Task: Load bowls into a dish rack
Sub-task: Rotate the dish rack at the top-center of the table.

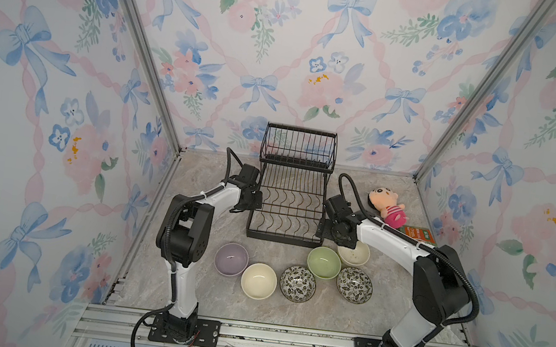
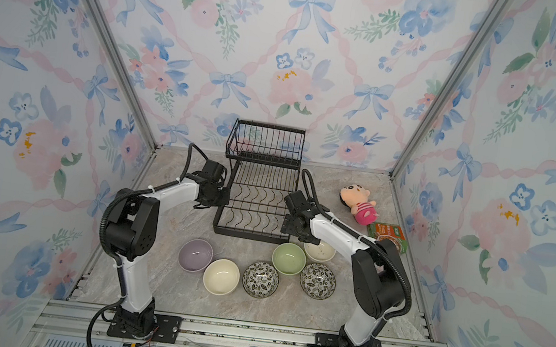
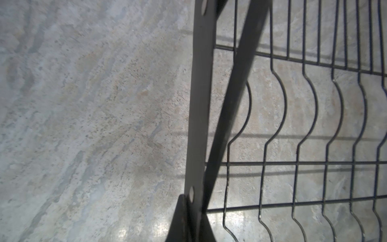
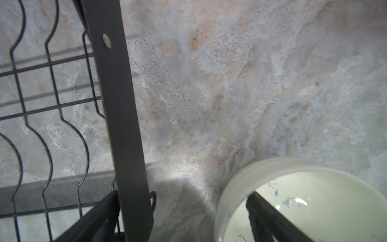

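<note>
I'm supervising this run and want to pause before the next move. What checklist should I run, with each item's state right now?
1. Left gripper shut on the dish rack's side rail: ok.
2. Right gripper open astride the opposite rail: ok.
3. Cream bowl clear of the right fingers: not ok, one hangs over its inside.
4. Green bowl clear of the rack's front edge: cannot tell, very close.
5. Rack loaded: not ok, no bowl in it.
</note>
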`<state>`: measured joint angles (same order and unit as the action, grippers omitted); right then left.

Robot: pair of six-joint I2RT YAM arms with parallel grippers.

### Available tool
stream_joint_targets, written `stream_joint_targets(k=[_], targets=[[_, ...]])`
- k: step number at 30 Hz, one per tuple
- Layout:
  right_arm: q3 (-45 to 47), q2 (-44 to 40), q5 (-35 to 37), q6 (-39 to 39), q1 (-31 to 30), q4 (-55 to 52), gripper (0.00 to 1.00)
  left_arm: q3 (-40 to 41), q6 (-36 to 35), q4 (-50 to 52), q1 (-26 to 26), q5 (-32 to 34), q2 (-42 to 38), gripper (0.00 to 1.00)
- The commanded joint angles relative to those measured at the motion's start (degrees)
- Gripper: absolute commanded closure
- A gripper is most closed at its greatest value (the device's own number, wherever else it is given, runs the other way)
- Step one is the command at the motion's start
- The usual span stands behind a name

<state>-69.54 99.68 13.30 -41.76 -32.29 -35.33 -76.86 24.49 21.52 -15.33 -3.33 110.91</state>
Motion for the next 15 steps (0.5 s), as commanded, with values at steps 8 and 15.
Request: stream_joint_targets(k=[8,15], targets=[[-5.6,3.1,-2.5,2.6,0.8,0.1,0.04,13.2,33.4,-11.8,3.6,-7.7,-9.5,1.00],[-8.7,4.5,-4.6,-1.7,1.6,-0.5,0.04,14.1,42.7,-11.9,2.4,-3.7,-11.9,1.00]])
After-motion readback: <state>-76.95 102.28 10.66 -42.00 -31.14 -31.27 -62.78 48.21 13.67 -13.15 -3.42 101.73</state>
